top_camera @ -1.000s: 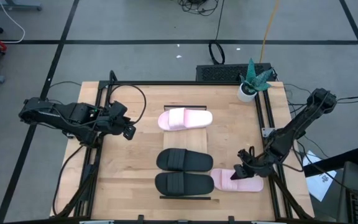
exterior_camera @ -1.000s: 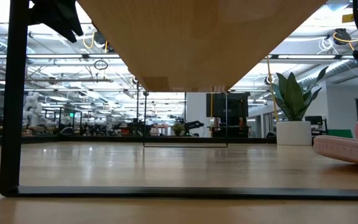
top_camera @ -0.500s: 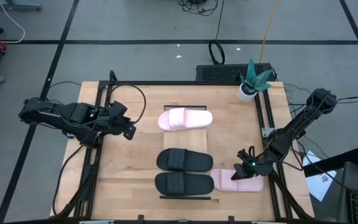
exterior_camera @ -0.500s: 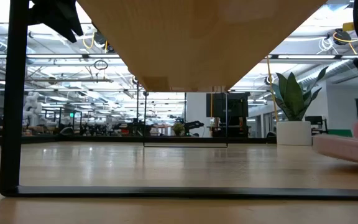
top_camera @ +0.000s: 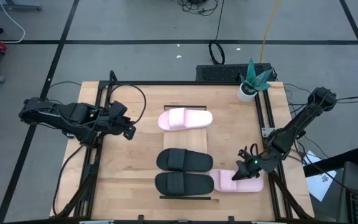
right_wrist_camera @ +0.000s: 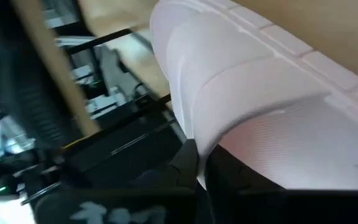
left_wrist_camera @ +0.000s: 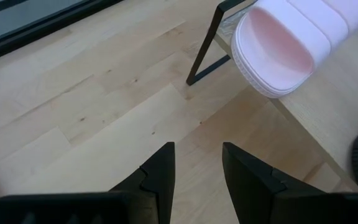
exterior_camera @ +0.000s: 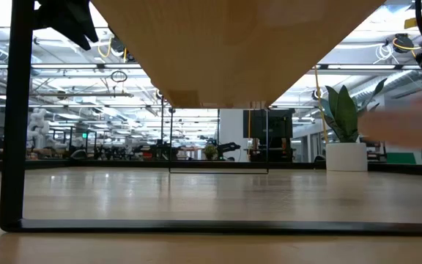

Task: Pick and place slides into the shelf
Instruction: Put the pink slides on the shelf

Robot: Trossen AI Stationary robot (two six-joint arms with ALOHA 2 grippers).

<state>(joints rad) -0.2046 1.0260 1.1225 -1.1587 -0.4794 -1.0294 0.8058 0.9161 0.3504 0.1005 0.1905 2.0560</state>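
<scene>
Right hand (top_camera: 246, 168) clamped shut on near pink slide (top_camera: 236, 181), long axis across tabletop (top_camera: 142, 165), shelf (top_camera: 185, 134) leftward. Left hand (top_camera: 128, 129) parted partway, empty, well apart.

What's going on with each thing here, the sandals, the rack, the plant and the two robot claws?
Right gripper: shut on the pink slide at the table's right edge.
Gripped pink slide: held, beside the black pair.
Other pink slide: lying flat on the shelf.
Two black slides: lying flat, side by side.
Shelf: holds one pink slide.
Left gripper: open, holding nothing, waiting at the left.
Potted plant: upright, at the corner.
</scene>
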